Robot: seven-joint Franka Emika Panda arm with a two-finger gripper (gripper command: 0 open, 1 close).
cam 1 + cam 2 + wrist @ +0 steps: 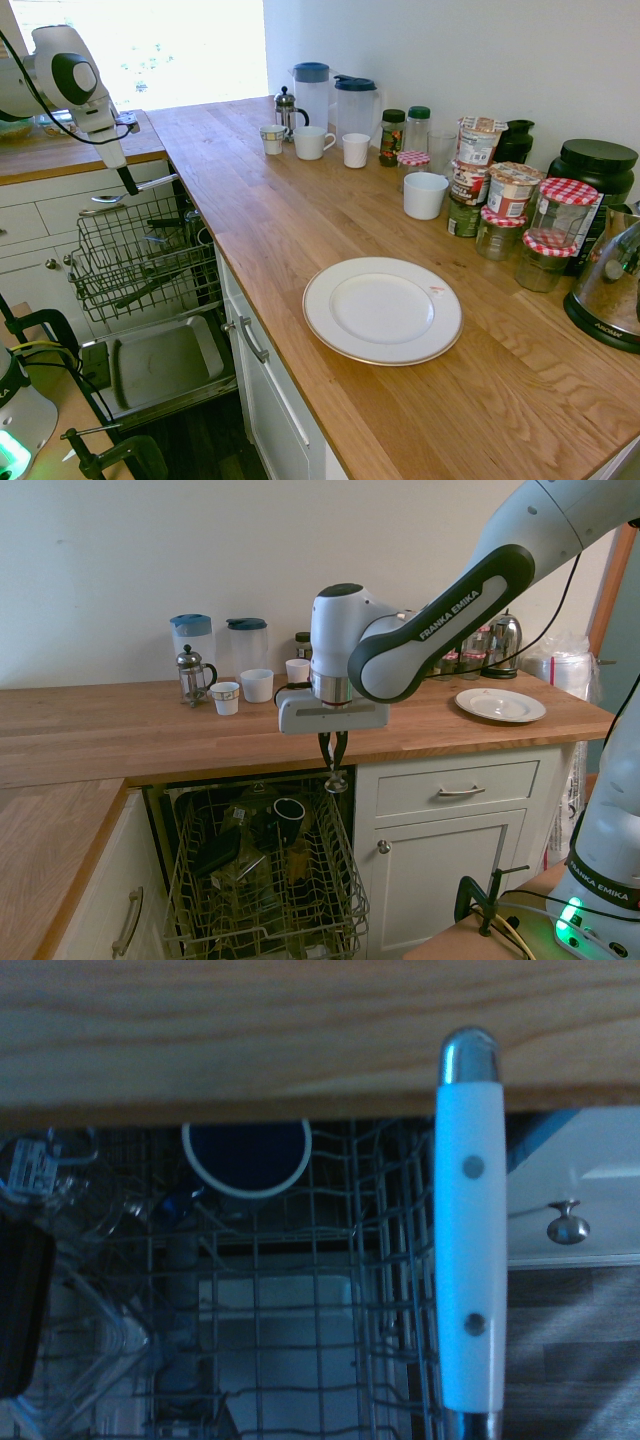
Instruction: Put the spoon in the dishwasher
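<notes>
Dishwasher rack pulled out at left, door panel down below it. Gripper hangs over the rack's rim, fingers closed on the spoon, held level, seemingly by its handle. White plate sits right on the counter.

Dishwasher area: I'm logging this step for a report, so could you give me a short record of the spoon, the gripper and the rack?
spoon: held roughly level above the rack, not yet in it
gripper: shut on the spoon, pointing down over the rack
dishwasher: door folded down, rack pulled out
rack: wire basket, partly loaded; a dark cup stands among the items
task state: spoon not yet placed
</notes>
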